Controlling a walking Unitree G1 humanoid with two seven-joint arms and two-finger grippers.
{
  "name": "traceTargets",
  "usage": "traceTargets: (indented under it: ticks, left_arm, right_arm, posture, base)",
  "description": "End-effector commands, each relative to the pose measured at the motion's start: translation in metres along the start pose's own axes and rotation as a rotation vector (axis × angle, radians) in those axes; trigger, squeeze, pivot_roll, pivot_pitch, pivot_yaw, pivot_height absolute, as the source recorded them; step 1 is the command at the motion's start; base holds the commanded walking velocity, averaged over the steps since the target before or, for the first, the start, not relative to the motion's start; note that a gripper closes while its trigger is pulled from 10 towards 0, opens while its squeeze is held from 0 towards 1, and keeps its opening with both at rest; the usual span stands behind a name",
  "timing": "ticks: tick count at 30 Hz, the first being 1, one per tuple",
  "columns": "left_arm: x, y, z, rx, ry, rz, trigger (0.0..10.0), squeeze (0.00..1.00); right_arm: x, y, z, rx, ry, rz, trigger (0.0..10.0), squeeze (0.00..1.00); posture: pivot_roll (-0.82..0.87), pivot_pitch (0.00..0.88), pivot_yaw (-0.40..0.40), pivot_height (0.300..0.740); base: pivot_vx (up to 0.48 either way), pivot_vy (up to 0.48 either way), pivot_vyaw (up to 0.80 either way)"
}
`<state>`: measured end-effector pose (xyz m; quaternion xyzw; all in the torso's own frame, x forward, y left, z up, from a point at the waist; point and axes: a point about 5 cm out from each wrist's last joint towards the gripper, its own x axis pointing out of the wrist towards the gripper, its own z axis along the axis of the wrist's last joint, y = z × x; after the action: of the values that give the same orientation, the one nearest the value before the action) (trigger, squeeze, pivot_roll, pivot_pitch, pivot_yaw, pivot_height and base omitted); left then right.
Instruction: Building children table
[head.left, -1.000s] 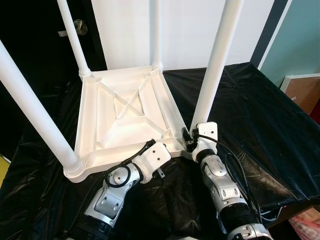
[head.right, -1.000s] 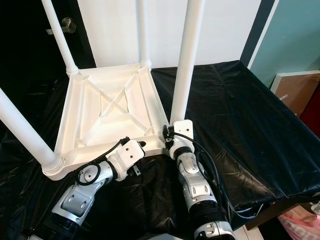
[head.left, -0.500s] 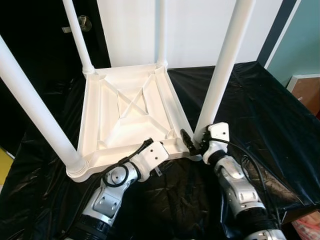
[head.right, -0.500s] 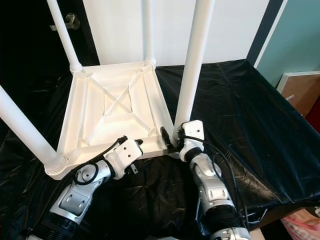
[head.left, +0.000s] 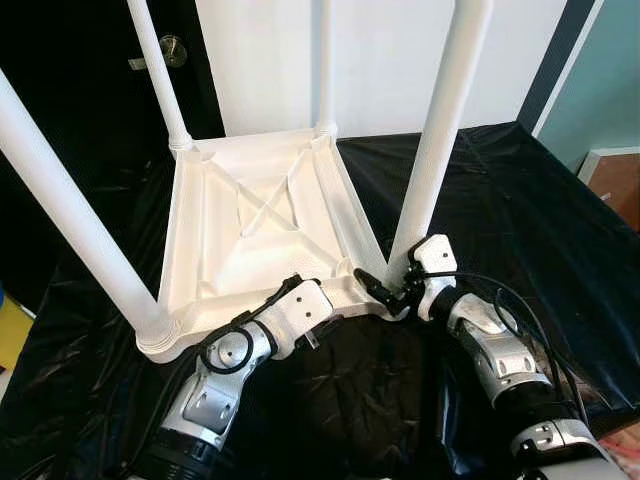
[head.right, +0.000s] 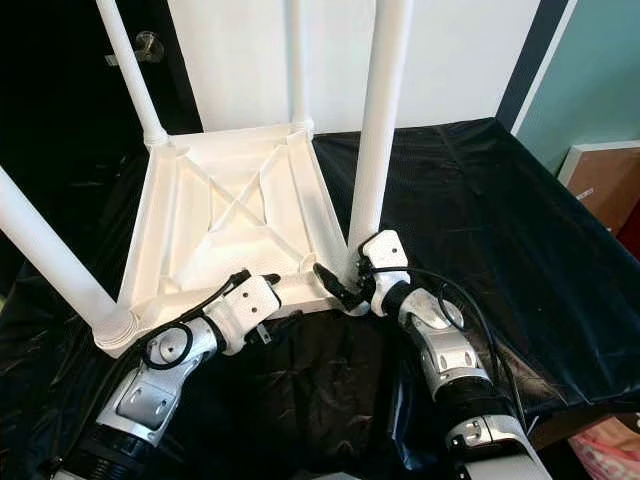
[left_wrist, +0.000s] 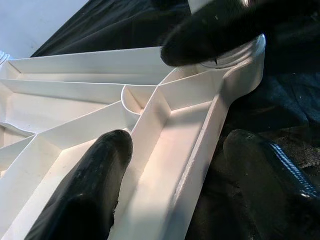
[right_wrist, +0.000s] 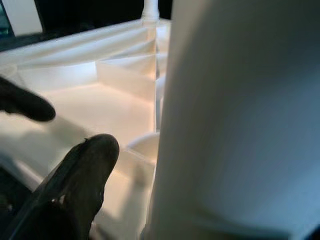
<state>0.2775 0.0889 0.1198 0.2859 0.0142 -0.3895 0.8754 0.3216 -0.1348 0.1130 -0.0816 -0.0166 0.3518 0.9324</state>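
Between open left tool (left_wrist: 170, 165), table's (head.left: 250, 230) near rim

The two head cameras look forward and down from above both arms onto the upturned white table (head.left: 260, 235) lying on the black-covered surface (head.left: 520, 220), and share nearly the same scene, slightly offset sideways. The left wrist camera sits very close, looking along its end effector (left_wrist: 172, 187) at the table's near rim. The right wrist camera is closer still, facing the near right leg (right_wrist: 240, 115) that both head views also show.
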Motion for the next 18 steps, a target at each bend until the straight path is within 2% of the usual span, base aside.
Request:
traceTargets:
  ticks: [1,3,4,9,13,14,18]
  left_arm:
    - [-0.004,0.01,-0.004,0.002,0.025,0.228,10.0,0.0]
    - [-0.004,0.009,-0.005,-0.003,0.031,0.224,10.0,0.0]
    - [-0.005,0.007,-0.006,-0.022,0.043,0.225,10.0,0.0]
    - [-0.006,0.006,-0.005,-0.036,0.039,0.224,10.0,0.0]
    - [-0.005,0.0,-0.001,-0.092,0.044,0.189,10.0,0.0]
    - [-0.005,-0.005,0.002,-0.114,0.035,0.162,10.0,0.0]
    - [-0.001,-0.015,0.007,-0.149,0.037,0.141,10.0,0.0]
  right_arm:
    - [0.004,0.001,0.001,-0.025,0.015,0.035,8.7,0.0]
    - [0.004,0.001,0.0,-0.024,0.02,0.039,8.7,0.0]
    - [0.003,0.002,-0.004,0.022,0.021,0.037,0.0,0.0]
    - [0.002,0.004,-0.008,0.049,0.017,0.009,0.0,0.0]
    - [0.002,0.004,-0.01,0.073,0.0,-0.035,0.0,0.0]
    - [0.002,0.004,-0.01,0.083,-0.005,-0.05,10.0,0.0]
    - [0.004,0.004,-0.009,0.109,-0.02,-0.084,10.0,0.0]
  posture:
    - [0.02,0.0,-0.005,0.74]
    - [0.02,0.0,-0.005,0.74]
    - [0.03,0.0,-0.014,0.74]
    - [0.04,0.0,-0.014,0.74]
    - [0.05,0.0,-0.02,0.74]
    - [0.05,0.0,-0.023,0.74]
    - [0.06,0.0,-0.026,0.74]
  base:
    - [0.0,0.0,0.0]
    - [0.0,0.0,0.0]
    - [0.0,0.0,0.0]
    - [0.0,0.0,0.0]
    - [0.0,0.0,0.0]
    - [0.0,0.0,0.0]
    - [0.0,0.0,0.0]
